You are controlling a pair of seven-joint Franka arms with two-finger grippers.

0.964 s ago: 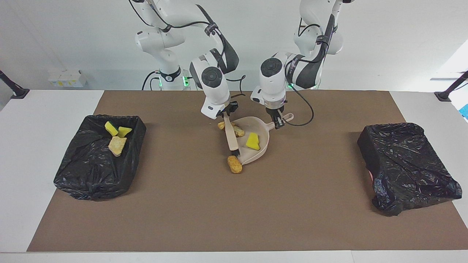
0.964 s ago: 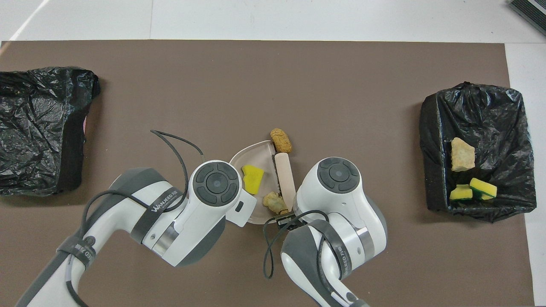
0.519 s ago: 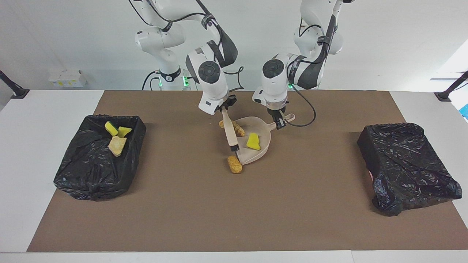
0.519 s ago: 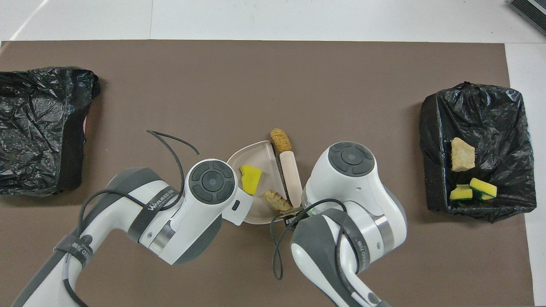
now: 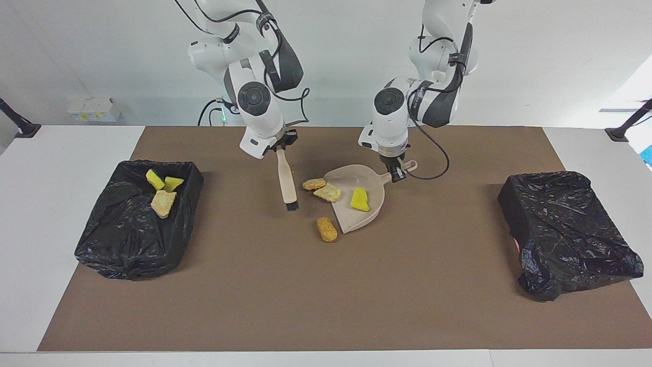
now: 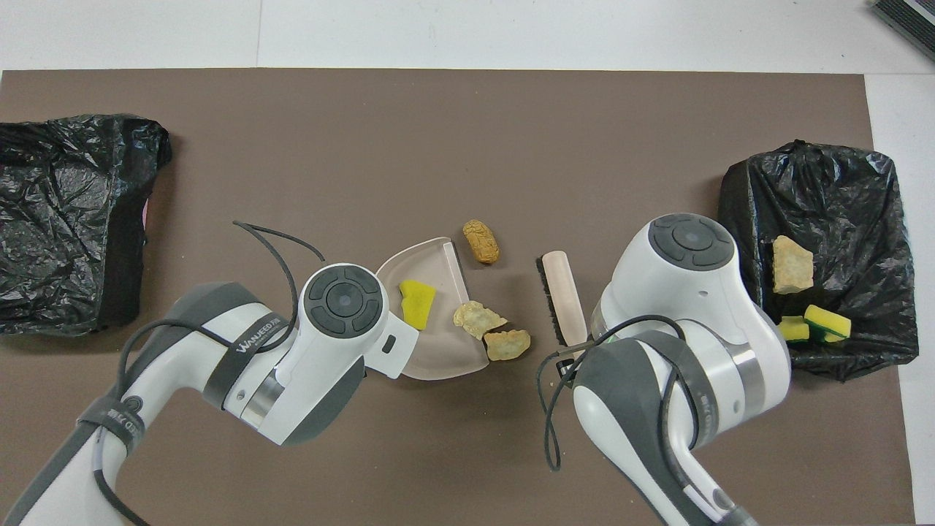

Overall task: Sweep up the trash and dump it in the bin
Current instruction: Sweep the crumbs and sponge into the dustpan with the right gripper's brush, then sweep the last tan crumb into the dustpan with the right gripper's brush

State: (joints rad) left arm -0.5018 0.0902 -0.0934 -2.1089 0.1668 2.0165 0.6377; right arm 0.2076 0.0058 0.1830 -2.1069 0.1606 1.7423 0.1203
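While my two wrists hide both grips in the overhead view, the facing view shows them: my left gripper [image 5: 396,174] is clamped on the handle of the beige dustpan [image 5: 368,210], and my right gripper [image 5: 279,148] is closed around the top of a small beige brush [image 5: 288,183], which hangs bristles-down over the brown mat [image 5: 356,306], beside the dustpan toward the right arm's end of the table.

One bright yellow chunk [image 5: 359,199] lies in the dustpan. A pale tan chunk [image 5: 327,192] rests at the pan's open lip, with a second tan chunk [image 5: 314,184] just beside it on the mat. An orange-brown oval [image 5: 327,229] lies on the mat by the pan's corner farther from me.

Toward the right arm's end, well apart from the dustpan, an open bin lined with a black bag [image 5: 135,219] holds two yellow pieces [image 5: 163,180] and a tan one [image 5: 162,203]. At the left arm's end sits another black-bagged bin [image 5: 565,232]; both views show a sliver of pink [image 6: 145,219] at its side.
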